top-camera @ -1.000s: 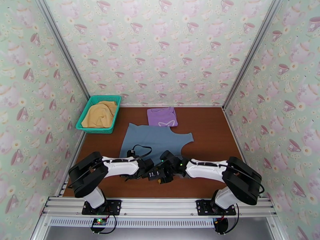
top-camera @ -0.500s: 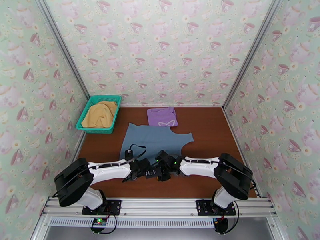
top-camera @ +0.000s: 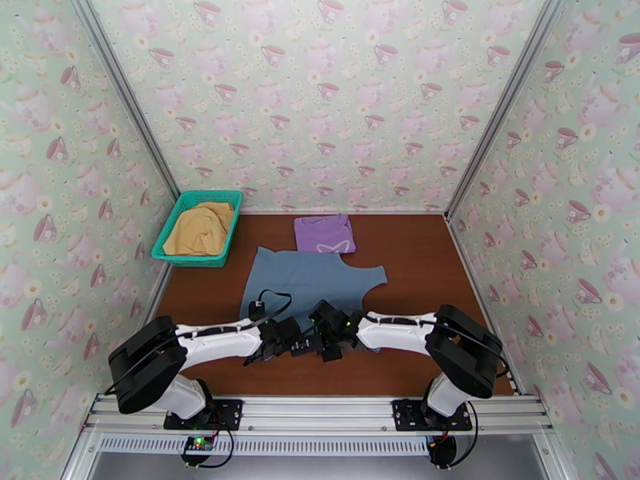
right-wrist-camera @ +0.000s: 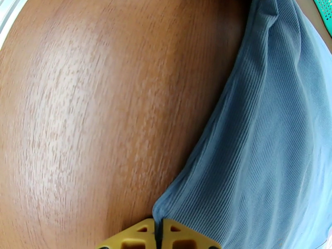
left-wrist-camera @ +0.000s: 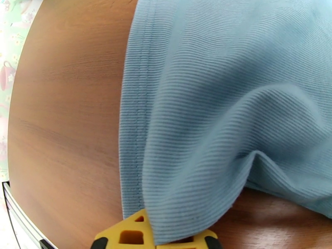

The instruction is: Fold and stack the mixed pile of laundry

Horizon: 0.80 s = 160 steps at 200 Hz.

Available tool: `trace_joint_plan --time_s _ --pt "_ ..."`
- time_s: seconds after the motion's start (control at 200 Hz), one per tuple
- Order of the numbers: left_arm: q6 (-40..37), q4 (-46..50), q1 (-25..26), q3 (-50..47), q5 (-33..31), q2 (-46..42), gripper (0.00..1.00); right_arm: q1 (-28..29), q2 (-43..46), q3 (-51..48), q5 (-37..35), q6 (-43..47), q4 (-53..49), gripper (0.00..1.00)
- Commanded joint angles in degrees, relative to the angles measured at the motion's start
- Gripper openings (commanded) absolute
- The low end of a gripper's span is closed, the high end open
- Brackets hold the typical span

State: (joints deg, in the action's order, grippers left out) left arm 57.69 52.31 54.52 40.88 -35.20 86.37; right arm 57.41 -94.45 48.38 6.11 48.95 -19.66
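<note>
The grey-blue garment (top-camera: 308,278) lies spread flat on the brown table, its near hem by both grippers. In the top view my left gripper (top-camera: 298,346) and right gripper (top-camera: 330,346) sit close together at that hem. The left wrist view has the left gripper (left-wrist-camera: 155,241) shut on a raised fold of the grey-blue garment (left-wrist-camera: 216,100). From the right wrist, the right gripper (right-wrist-camera: 158,237) is shut on the edge of the same garment (right-wrist-camera: 265,142). A folded lilac-purple shirt (top-camera: 324,234) rests behind it. The mustard-yellow garment (top-camera: 198,230) lies in the basket.
The teal mesh basket (top-camera: 210,195) stands at the back left corner of the table (top-camera: 416,266). Patterned walls close in the left, back and right sides. Bare wood shows to the right of the garments.
The right gripper has closed its jaws on the garment's edge. Both arms shifted slightly to the left along the near hem since a second ago.
</note>
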Motion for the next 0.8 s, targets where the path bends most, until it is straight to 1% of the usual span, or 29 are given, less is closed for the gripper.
trace_joint_plan --time_s 0.0,0.18,0.311,0.521,0.656,0.796 --pt "1.1 5.5 0.7 0.9 0.4 -1.2 0.03 -0.8 4.7 -0.6 -1.6 -1.6 -2.1 0.00" --pt "0.9 9.2 0.7 2.2 0.2 -2.3 0.01 -1.2 14.7 -2.6 2.7 -2.4 -5.5 0.00" --pt "0.5 10.6 0.7 2.2 0.4 -3.9 0.02 -2.6 18.9 -4.2 4.9 -4.2 -6.3 0.00" --pt "-2.5 11.5 0.7 2.6 2.4 -5.9 0.08 -5.4 20.6 -5.1 7.8 -7.6 -5.9 0.00" --pt "-5.2 13.4 0.7 4.9 5.2 -6.8 0.13 -6.5 20.3 -4.4 9.6 -8.9 -6.5 0.00" --pt "-8.9 16.2 0.5 8.7 7.1 -6.7 0.13 -8.4 19.5 -3.7 11.8 -9.5 -6.7 0.00"
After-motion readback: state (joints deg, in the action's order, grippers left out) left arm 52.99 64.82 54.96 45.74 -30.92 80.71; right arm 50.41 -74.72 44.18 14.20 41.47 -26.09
